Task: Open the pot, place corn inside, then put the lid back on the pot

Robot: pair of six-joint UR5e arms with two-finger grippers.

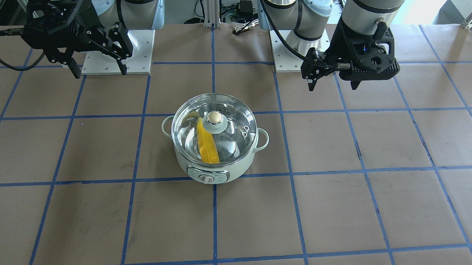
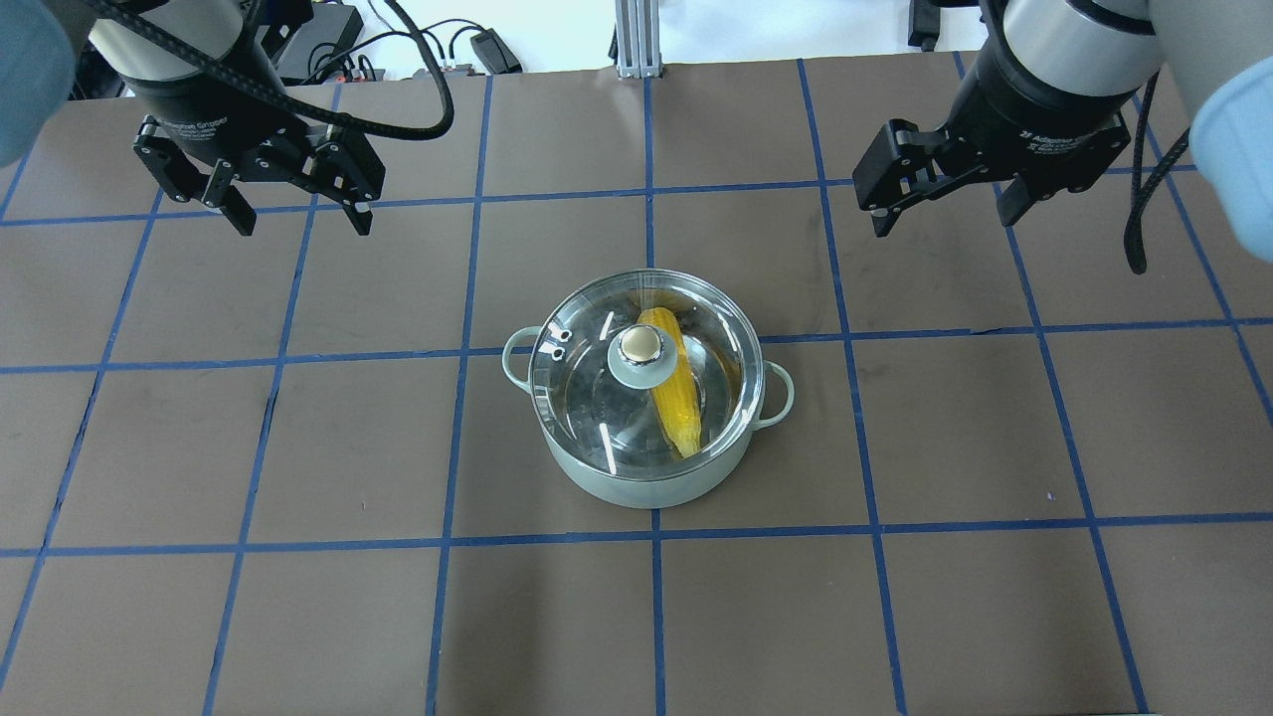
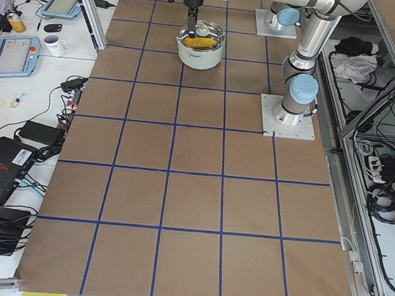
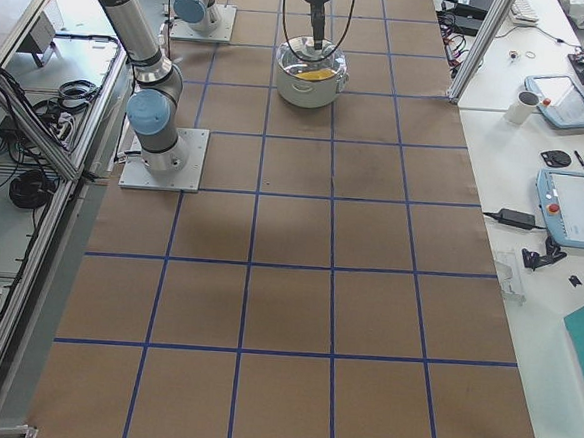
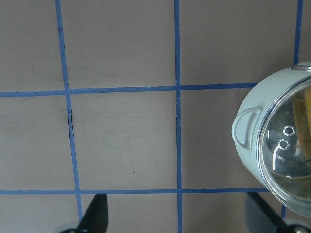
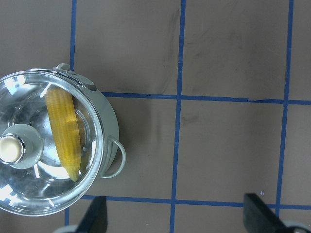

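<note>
A pale green pot (image 2: 636, 487) stands at the table's middle with its glass lid (image 2: 597, 398) on it, a round knob (image 2: 641, 345) on top. A yellow corn cob (image 2: 674, 398) lies inside, seen through the lid. The pot (image 1: 206, 169), the corn (image 1: 207, 143) and the lid (image 1: 236, 136) also show in the front view. My left gripper (image 2: 296, 214) is open and empty, high at the far left. My right gripper (image 2: 945, 214) is open and empty, high at the far right. The right wrist view shows the corn (image 6: 65, 131) under the lid (image 6: 29, 189).
Brown table paper with a blue tape grid (image 2: 651, 199) covers the table. Both arm base plates (image 1: 117, 54) sit at the robot's side. Side benches with tablets and a mug (image 4: 527, 105) lie beyond the table's edge.
</note>
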